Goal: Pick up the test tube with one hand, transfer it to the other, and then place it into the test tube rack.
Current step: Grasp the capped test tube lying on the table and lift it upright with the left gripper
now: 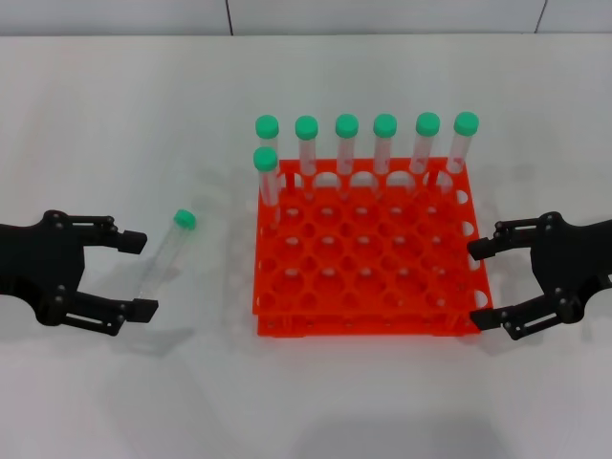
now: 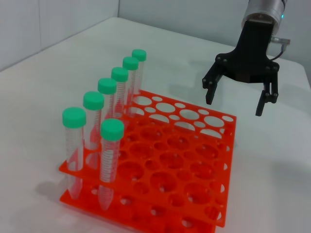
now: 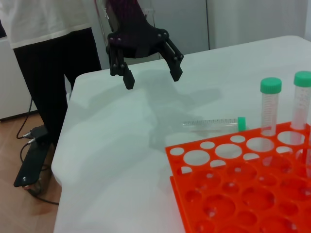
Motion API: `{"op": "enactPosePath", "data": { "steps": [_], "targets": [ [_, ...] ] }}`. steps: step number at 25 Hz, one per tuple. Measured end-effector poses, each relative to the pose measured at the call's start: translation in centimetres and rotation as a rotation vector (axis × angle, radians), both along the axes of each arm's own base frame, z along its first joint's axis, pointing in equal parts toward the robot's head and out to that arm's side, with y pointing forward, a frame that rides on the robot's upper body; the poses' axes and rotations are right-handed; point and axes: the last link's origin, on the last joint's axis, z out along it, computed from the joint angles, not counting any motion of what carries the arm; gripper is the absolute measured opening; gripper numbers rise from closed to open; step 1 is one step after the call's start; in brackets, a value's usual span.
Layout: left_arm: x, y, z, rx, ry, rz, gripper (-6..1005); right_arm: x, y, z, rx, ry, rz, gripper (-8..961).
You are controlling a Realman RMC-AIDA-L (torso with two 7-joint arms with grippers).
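Observation:
The test tube point(image 1: 166, 253) lies flat on the white table left of the rack, with its green cap toward the back. It also shows in the right wrist view point(image 3: 214, 123). The orange test tube rack point(image 1: 368, 251) stands at the middle and holds several upright green-capped tubes point(image 1: 346, 143) along its far side. My left gripper point(image 1: 141, 275) is open and empty, just left of the lying tube; the right wrist view shows it raised above the table point(image 3: 153, 78). My right gripper point(image 1: 480, 285) is open and empty at the rack's right edge, also seen in the left wrist view point(image 2: 234, 104).
The rack point(image 2: 170, 165) has one tube point(image 2: 109, 160) in its second row beside the full back row. A person in dark trousers point(image 3: 48, 73) stands past the table's left edge. Bare table lies in front of the rack point(image 3: 228, 194).

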Motion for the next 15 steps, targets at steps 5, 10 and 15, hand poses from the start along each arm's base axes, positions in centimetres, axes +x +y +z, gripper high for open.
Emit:
{"op": "enactPosePath", "data": {
  "steps": [5, 10, 15],
  "targets": [
    [-0.15, -0.12, -0.04, 0.002, 0.0, 0.005, 878, -0.02, -0.02, -0.01, 0.003, 0.004, 0.002, 869],
    [-0.21, -0.04, -0.07, 0.009, 0.002, 0.009, 877, -0.04, -0.01, -0.05, 0.004, 0.006, 0.002, 869],
    [-0.24, -0.08, -0.13, 0.009, 0.001, 0.01, 875, 0.03, 0.11, -0.08, 0.012, 0.001, -0.003, 868]
  ]
}}
